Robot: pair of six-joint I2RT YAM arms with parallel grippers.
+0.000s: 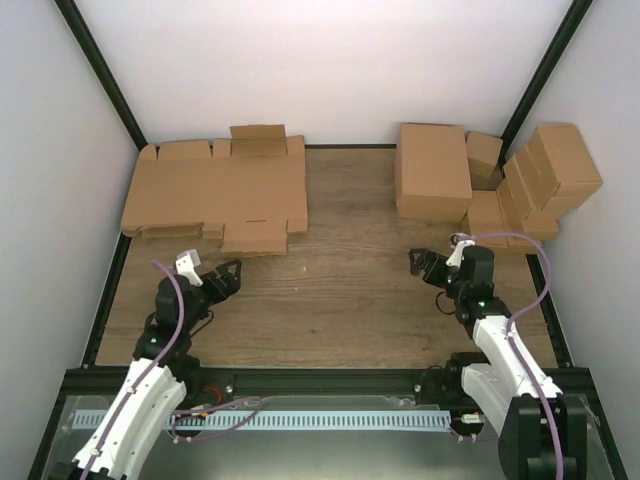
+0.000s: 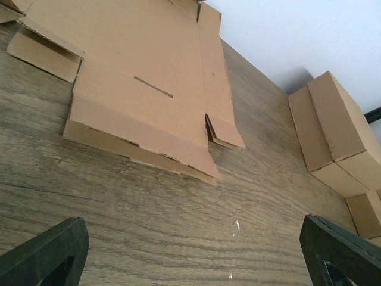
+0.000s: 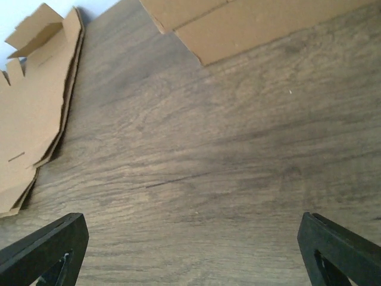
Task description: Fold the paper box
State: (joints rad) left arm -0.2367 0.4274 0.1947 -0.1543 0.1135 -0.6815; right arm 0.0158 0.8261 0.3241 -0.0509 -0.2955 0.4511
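A stack of flat brown cardboard blanks (image 1: 215, 190) lies at the back left of the table, one flap of the top sheet raised at the far edge. It shows in the left wrist view (image 2: 143, 71) and at the left edge of the right wrist view (image 3: 30, 131). No paper box shows apart from this stack and the closed boxes at the back right. My left gripper (image 1: 225, 277) is open and empty, just in front of the stack's near edge, above bare wood (image 2: 193, 256). My right gripper (image 1: 425, 265) is open and empty at mid right, above bare wood (image 3: 193, 253).
A wide closed brown box (image 1: 432, 170) and several smaller closed brown boxes (image 1: 540, 185) are piled at the back right, seen also in the left wrist view (image 2: 336, 131) and the right wrist view (image 3: 250, 21). White walls and black frame posts enclose the wooden table (image 1: 340, 300).
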